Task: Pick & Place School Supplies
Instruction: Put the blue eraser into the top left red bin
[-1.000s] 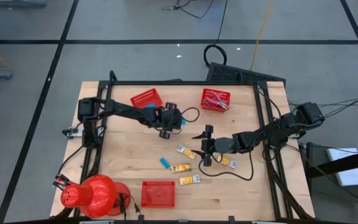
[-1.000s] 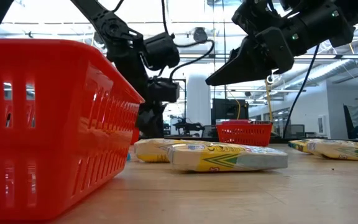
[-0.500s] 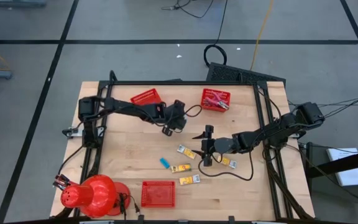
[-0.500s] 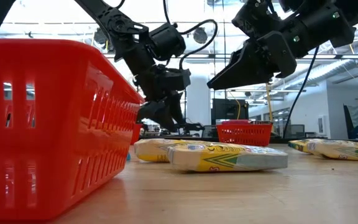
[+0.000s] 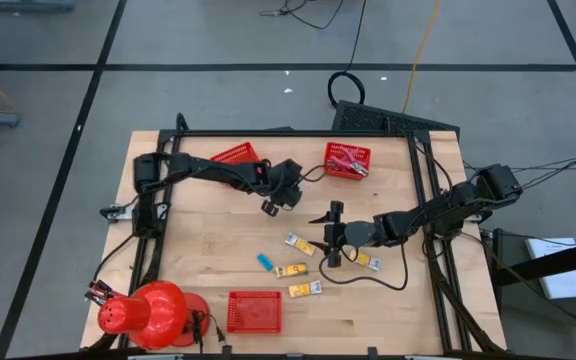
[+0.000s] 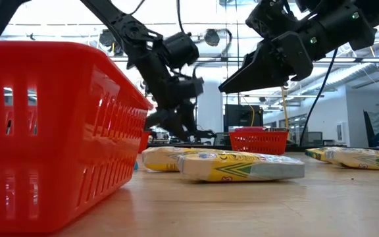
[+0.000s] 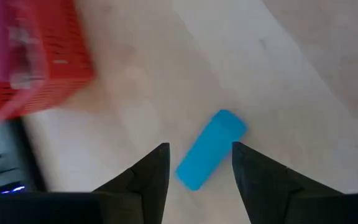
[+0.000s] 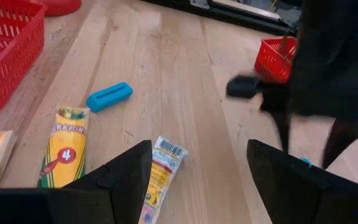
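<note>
A light-blue block (image 7: 211,149) lies on the wood table. My left gripper (image 7: 199,149) hovers open just over it at the table's far middle (image 5: 280,190), tipped down. In the left wrist view the fingers stand on either side of the block, apart from it. My right gripper (image 5: 325,240) hangs open at mid-table over several yellow packets (image 5: 299,243), with nothing between its fingers. One packet (image 8: 160,165) shows on the table between them. A second blue block (image 5: 265,262) lies flat beside the packets.
Three red mesh baskets stand on the table. One is far left (image 5: 233,156), partly under my left arm. One at far centre-right (image 5: 348,160) holds pink-handled tools. One is at the near edge (image 5: 255,310). A big red dome (image 5: 148,315) sits at the near left corner.
My left gripper has come up a little off the table and shifted toward the table's right edge. It has rolled about its own axis as it went. My right arm has kept still.
</note>
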You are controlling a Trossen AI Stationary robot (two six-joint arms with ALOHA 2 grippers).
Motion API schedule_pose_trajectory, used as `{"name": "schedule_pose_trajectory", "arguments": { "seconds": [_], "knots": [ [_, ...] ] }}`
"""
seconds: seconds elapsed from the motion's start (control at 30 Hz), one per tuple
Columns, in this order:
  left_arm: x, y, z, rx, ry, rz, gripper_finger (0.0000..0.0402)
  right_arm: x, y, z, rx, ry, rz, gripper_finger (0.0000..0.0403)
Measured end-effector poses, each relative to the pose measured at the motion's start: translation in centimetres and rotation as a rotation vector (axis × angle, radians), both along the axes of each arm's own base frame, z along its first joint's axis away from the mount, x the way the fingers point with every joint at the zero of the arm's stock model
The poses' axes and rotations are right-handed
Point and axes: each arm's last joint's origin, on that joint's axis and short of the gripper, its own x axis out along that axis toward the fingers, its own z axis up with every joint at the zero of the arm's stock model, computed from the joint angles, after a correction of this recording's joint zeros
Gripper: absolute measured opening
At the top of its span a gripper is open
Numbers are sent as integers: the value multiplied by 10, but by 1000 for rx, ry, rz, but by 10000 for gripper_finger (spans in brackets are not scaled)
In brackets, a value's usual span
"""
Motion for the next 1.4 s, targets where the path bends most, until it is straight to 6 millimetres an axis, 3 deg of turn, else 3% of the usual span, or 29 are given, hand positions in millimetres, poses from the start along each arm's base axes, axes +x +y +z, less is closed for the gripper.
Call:
{"name": "schedule_pose_trajectory", "arguments": {
  "seconds": [0.1,0.23,0.47,0.87,1.1,1.4],
  "knots": [
    [8,2,-17,0,89,1,177,0,0,1,2,-9,0,254],
    [20,6,-24,48,177,2,177,0,0,1,3,-9,1,254],
    [30,10,-19,33,188,20,170,0,0,0,5,-5,0,254],
    [25,17,-24,-93,193,112,12,-1,6,1,13,-10,17,254],
    [25,16,-24,-102,165,277,2,-1,6,1,16,-10,14,254],
    [25,14,-21,-70,153,297,0,-1,6,1,16,-10,14,254]
  ]
}}
